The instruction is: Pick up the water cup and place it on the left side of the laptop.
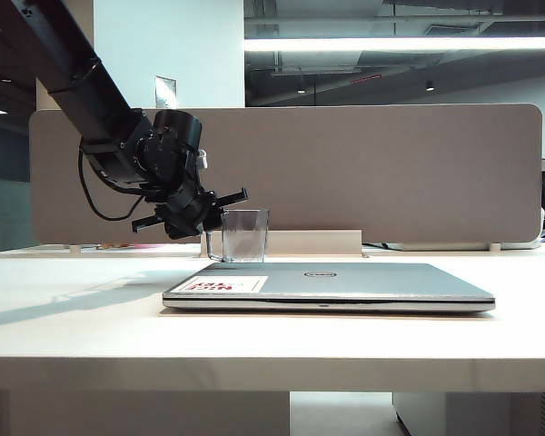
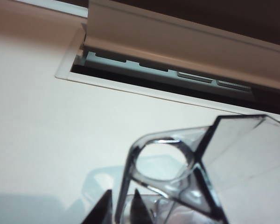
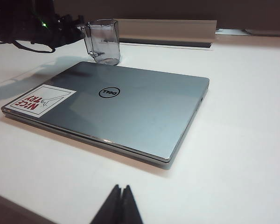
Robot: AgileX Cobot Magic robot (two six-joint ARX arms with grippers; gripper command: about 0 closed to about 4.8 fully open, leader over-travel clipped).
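The water cup [image 1: 245, 236], clear and grey-tinted, stands on the table just behind the laptop's [image 1: 345, 282] far left corner. My left gripper [image 1: 209, 222] reaches down to it from the left. In the left wrist view the cup [image 2: 233, 168] fills the near field, and my left gripper [image 2: 122, 196] has its two dark fingertips closing on either side of the thin handle [image 2: 126, 172]. From the right wrist view I see the cup [image 3: 102, 39] beyond the closed silver laptop [image 3: 121, 102]. My right gripper [image 3: 122, 187] hangs shut and empty over the table's near side.
The white table [image 1: 73, 300] ends at a cable slot with a raised lid [image 2: 168, 70] right behind the cup. A beige divider panel [image 1: 391, 173] runs along the table's back. The laptop carries a white sticker with red letters [image 3: 39, 100].
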